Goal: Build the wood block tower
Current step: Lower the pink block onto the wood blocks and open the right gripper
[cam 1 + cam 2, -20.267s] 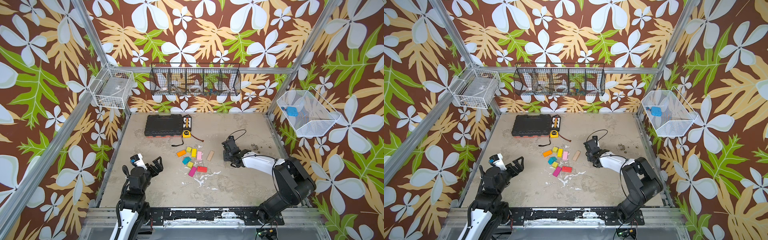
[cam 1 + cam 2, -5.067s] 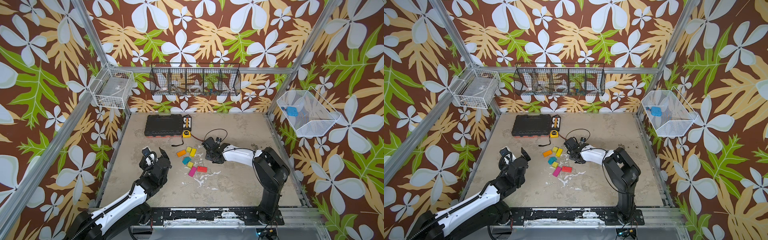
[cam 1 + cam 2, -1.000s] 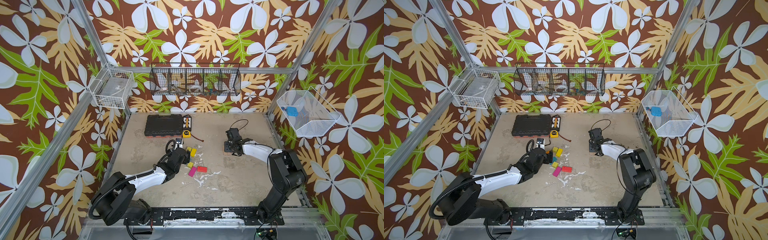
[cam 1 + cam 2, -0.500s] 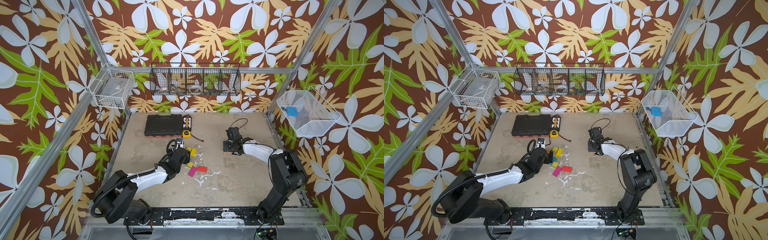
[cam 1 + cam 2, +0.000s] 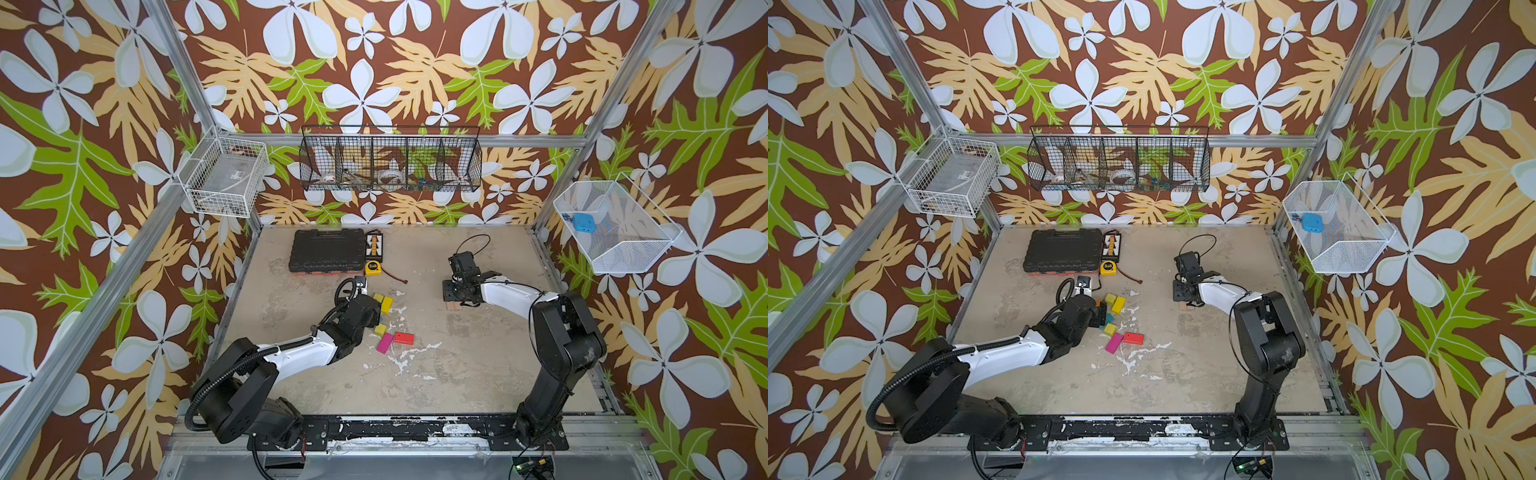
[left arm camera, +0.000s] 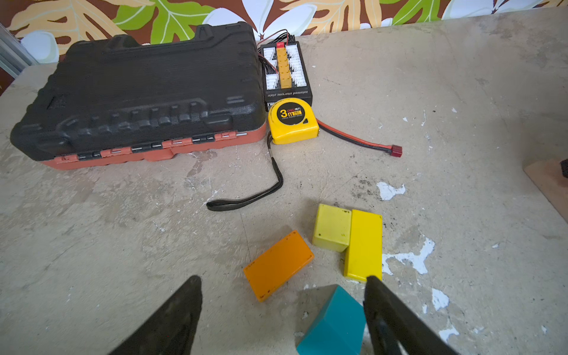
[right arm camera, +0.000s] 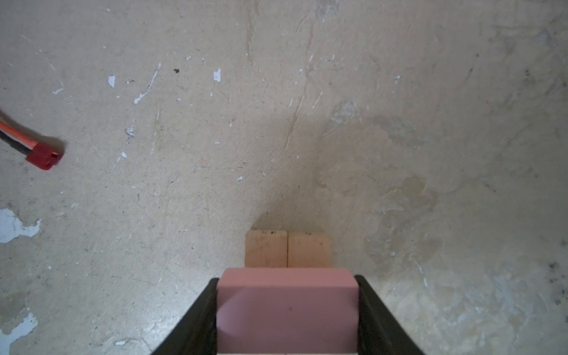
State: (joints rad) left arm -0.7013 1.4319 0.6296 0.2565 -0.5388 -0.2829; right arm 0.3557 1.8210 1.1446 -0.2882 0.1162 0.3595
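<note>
Two tan planks (image 7: 288, 252) lie side by side, touching, on the worktop (image 7: 307, 123). In a top view they sit well off to the right of the yellow tape measure (image 5: 373, 268). Over them the right gripper (image 7: 287, 281) has its jaws clenched on a pink brick (image 7: 287, 310), turned crosswise to the planks. We honestly can't tell whether it's touching them.

The rest lie loose on the robot's side of the tape measure. Closest to it are a yellow cube (image 6: 332, 227) and a yellow brick (image 6: 364, 244), touching each other, with an orange brick (image 6: 278, 266) just beside them. Next comes a teal wedge (image 6: 335, 322). Farther from the tape measure are a small yellow cube (image 5: 380, 330), a magenta brick (image 5: 385, 343) and a red brick (image 5: 404, 338).

The left gripper (image 6: 282, 279) hangs low over that bunch, jaws spread wide and gripping nothing, with the teal wedge between them.

A black case (image 6: 138, 92) sits just left of the tape measure, and a connector board (image 6: 285, 70) just behind it.
</note>
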